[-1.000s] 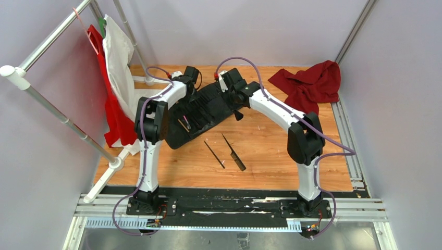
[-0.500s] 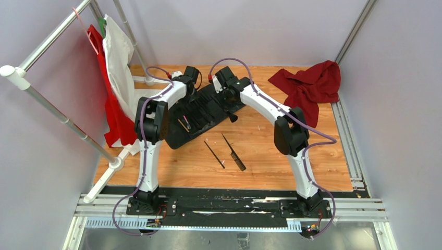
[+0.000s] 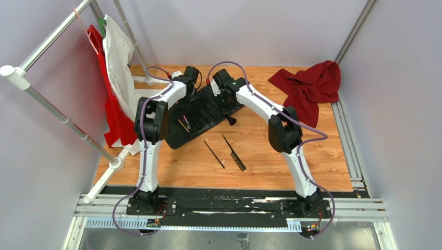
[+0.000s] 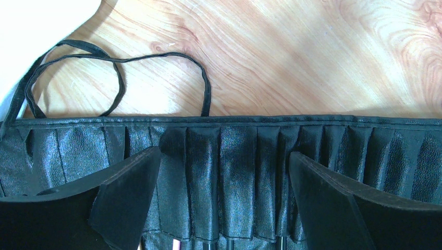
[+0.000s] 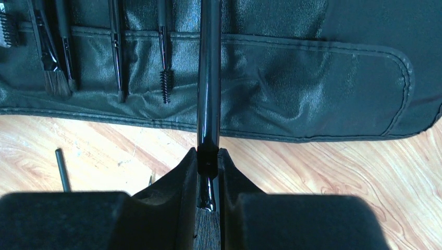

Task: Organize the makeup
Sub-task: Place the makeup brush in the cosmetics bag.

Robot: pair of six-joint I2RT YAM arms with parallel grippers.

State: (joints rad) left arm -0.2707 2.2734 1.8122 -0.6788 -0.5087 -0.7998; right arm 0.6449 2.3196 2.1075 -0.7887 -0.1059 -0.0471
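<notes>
My right gripper (image 5: 208, 153) is shut on a black makeup brush (image 5: 209, 78). Its bristles sit between the fingers and its handle runs out over the black roll-up case (image 5: 323, 83). Several more brushes (image 5: 117, 52) and a spoolie wand (image 5: 166, 78) lie tucked in the case's pockets. My left gripper (image 4: 224, 156) stands open just above the case's pleated slots (image 4: 78, 146), holding nothing. In the top view, a thin brush (image 3: 214, 154) and a black comb (image 3: 233, 152) lie loose on the wood in front of the case (image 3: 203, 112). Pink and tan handles (image 3: 185, 124) show in its near end.
A red cloth (image 3: 310, 83) is bunched at the back right. A pipe clothes rack (image 3: 62, 120) with white and red garments (image 3: 117, 67) stands on the left. The case's tie straps (image 4: 120, 78) loop over the wood behind it. A loose brush tip (image 5: 62, 169) lies near the right fingers.
The right arm has swung left along the case with the brush still in its grip, and its elbow has followed. The left arm and the loose items have stayed put.
</notes>
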